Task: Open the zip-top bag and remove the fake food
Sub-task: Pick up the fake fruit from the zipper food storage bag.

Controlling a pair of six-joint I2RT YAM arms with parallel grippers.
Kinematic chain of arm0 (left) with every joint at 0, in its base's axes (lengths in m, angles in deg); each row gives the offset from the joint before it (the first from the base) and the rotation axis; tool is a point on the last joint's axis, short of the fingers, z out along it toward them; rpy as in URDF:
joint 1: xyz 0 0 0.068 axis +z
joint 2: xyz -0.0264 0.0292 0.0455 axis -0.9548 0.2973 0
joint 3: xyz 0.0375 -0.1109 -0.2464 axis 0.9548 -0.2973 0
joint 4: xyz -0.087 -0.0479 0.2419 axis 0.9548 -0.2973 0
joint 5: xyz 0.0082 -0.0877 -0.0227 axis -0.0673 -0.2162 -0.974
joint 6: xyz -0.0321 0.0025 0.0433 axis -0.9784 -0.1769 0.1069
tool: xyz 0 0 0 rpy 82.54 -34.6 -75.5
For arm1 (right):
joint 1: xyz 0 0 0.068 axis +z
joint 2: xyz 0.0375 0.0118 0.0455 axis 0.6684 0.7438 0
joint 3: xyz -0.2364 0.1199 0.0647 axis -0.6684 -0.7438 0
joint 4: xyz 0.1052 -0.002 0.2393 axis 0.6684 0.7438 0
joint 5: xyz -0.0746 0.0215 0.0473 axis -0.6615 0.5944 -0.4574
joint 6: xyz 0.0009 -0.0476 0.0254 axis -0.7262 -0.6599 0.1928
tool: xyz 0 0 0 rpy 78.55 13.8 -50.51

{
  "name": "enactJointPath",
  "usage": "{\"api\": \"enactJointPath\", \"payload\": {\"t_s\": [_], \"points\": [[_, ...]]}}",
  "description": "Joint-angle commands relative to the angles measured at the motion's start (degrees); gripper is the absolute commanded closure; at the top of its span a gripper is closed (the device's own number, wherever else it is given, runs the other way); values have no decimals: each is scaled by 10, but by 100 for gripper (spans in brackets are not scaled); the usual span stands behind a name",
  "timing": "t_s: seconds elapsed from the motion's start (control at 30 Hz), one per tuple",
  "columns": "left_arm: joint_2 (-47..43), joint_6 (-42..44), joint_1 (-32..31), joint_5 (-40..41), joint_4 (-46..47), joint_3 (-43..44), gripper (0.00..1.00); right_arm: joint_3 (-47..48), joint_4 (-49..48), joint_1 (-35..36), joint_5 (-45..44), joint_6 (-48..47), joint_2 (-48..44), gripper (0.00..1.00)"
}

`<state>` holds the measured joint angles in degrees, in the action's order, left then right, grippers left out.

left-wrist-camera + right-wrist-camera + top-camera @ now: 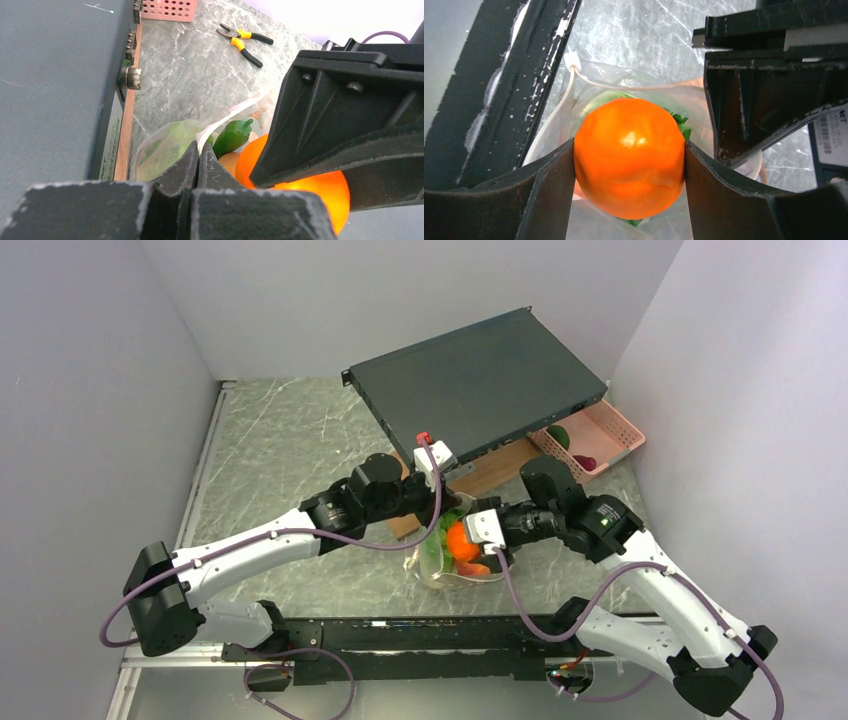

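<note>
Near the middle of the table, just in front of the dark box, lies the bag, and both my pincers are at it. My left pincer is fully closed. Its two fingers are pressed together on the bag's pale rim strip, pinching one side of the mouth and holding it up. My right pincer stands fairly wide. Between its fingers sits the orange, gripped on both flanks, with each finger flat against its skin. The orange hangs right at the bag's open mouth, the clear plastic spread behind and below it. Whether it is clear of the rim altogether I cannot tell.

Inside the bag I see a green pepper, stalk end uppermost, just beside the orange. A leafy piece is pressed against the plastic on the side toward the box. From above, something red-orange shows low in the bag too, but I cannot make out what it is.

My two pincers are close together, one finger of the right just beside my left fingertips. The box rests on a wooden board whose edge runs alongside the bag. Farther out on the table lie the pliers, well apart from the bag. A pink basket stands at the box's right end, near the wall.
</note>
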<state>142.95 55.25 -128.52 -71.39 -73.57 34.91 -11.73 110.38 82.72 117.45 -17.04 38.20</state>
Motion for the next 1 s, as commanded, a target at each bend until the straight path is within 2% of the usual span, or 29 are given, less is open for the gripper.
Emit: {"api": "enactJointPath", "payload": {"t_s": [0.0,0.3,0.53,0.97], "points": [[2,-22,21,77,5,-18,100,35,59,-28,49,2,-8,96],[1,-29,21,85,6,-23,100,41,33,-124,155,110,-32,97],[-2,-31,21,91,5,-27,100,21,-5,-197,183,178,-58,98],[-12,-27,21,94,1,-33,100,-37,-138,-353,267,383,-105,99]]}}
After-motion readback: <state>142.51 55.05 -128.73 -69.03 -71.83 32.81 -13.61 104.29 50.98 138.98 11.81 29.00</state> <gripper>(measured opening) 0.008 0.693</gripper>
